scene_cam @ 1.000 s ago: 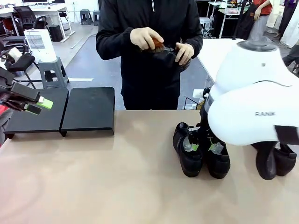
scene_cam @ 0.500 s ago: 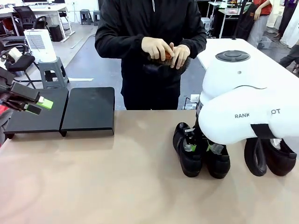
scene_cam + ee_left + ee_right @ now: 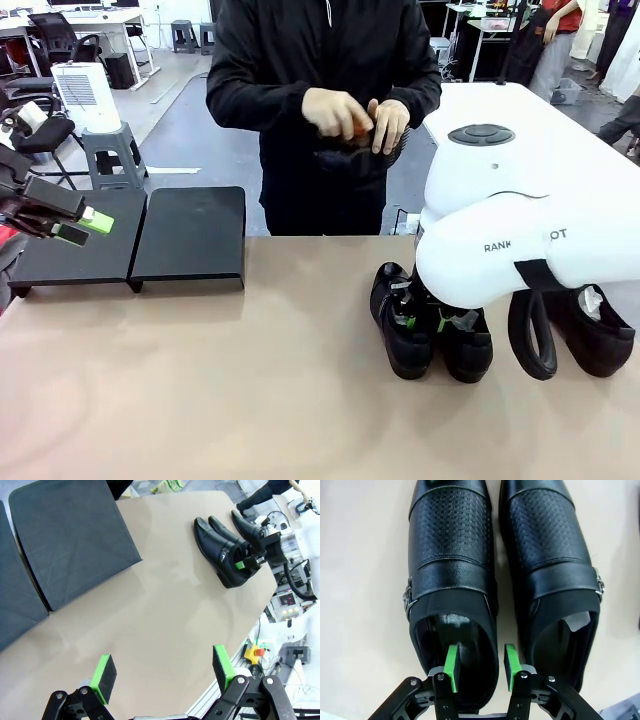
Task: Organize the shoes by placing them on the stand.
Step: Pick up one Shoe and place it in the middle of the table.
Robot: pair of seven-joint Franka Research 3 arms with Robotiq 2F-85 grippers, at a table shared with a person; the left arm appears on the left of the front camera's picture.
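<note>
**Left gripper** [image 3: 85, 227]: I hold it over the stand's left panel, jaws wide apart.
**Stand** [image 3: 190, 235]: two black panels at the far left of the table [image 3: 200, 400].
**Person's hands** [image 3: 345, 112]: across the table, holding a shoe [image 3: 350, 158] at chest height.
**Pair** [image 3: 410, 350]: right of centre, side by side, toes away from me.
**Right gripper** [image 3: 481, 666]: jaws half apart astride one collar [image 3: 492, 625] of the pair. One pad is inside the opening and the other is between the shoes, not clamped.
**Fourth shoe** [image 3: 595, 345]: far right, just beside the pair, partly behind my right arm.
</note>
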